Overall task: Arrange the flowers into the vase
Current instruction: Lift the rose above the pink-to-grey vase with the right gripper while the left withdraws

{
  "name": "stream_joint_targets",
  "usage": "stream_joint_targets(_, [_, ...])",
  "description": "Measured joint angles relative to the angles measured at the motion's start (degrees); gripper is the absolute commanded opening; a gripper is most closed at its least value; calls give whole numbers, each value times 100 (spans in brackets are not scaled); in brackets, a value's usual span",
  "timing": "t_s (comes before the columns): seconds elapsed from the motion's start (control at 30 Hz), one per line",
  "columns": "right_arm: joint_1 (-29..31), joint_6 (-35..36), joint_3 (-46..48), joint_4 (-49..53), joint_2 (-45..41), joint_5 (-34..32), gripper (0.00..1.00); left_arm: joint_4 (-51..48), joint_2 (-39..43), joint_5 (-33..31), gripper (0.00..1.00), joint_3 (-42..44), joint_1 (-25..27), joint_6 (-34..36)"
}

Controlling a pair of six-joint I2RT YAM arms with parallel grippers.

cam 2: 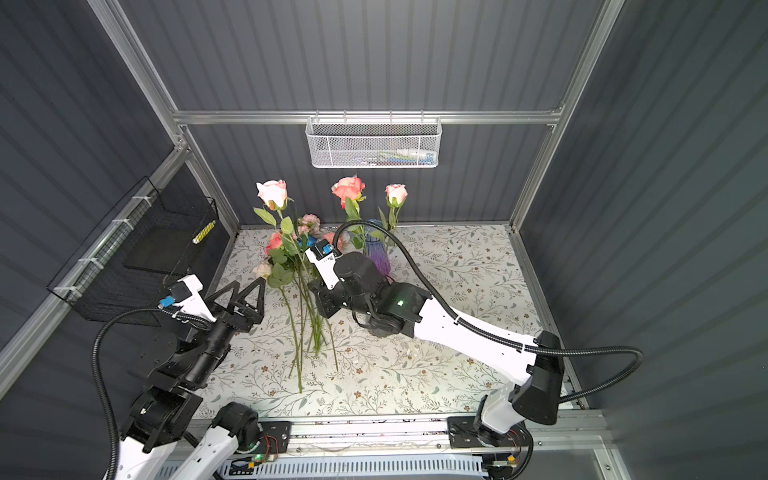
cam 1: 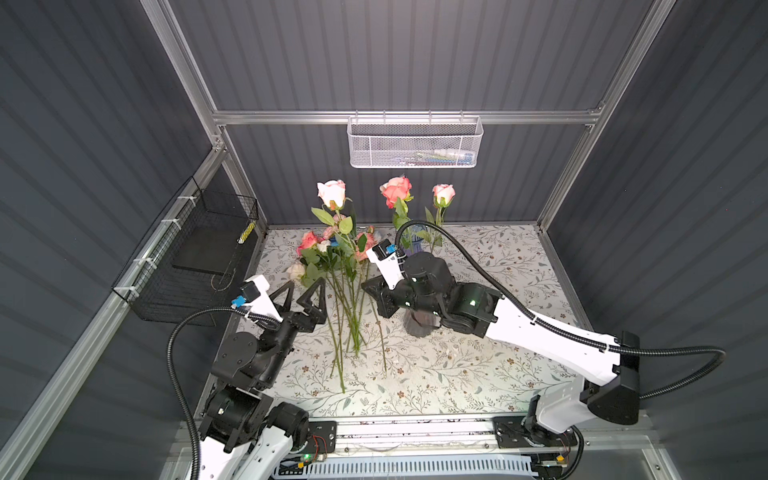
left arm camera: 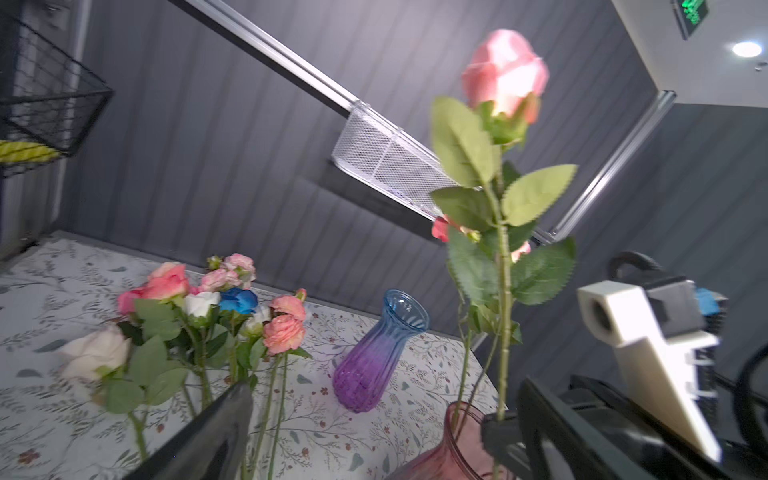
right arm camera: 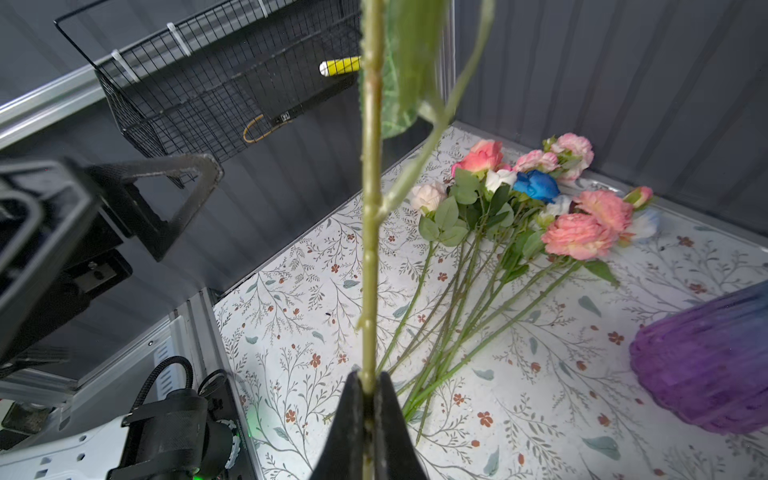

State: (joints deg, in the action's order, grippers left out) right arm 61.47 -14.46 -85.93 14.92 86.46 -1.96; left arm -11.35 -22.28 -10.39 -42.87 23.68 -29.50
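Note:
My right gripper (right arm camera: 370,379) is shut on the green stem (right arm camera: 371,208) of a pink rose (cam 1: 331,193), holding it upright beside the mouth of the pink glass vase (left arm camera: 451,446). In a top view that vase (cam 1: 417,328) is mostly hidden under the right arm. Two roses, one coral (cam 1: 396,191) and one pink (cam 1: 444,194), stand in it. My left gripper (cam 1: 306,283) is open and empty, just left of the held stem. Several more flowers (right arm camera: 523,195) lie in a pile on the table, stems toward me (cam 1: 353,328).
An empty blue-to-purple vase (left arm camera: 374,357) stands behind the pink one. A black wire basket (cam 1: 199,249) hangs on the left wall and a white mesh basket (cam 1: 415,143) on the back wall. The table has a floral cover (cam 1: 478,374).

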Motion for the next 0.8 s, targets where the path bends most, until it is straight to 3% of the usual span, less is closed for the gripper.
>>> stream_joint_targets(0.3, [0, 205, -321, 190, -262, -350, 2, -1628, -127, -1550, 99, -229, 2, -903])
stream_joint_targets(0.47, [0, 282, -455, 339, -531, -616, 2, -2258, -142, -1617, 99, -221, 2, -1320])
stream_joint_targets(0.8, [-103, 719, -455, 343, -1038, -1478, 2, -2459, -459, -1377, 99, 223, 2, -1718])
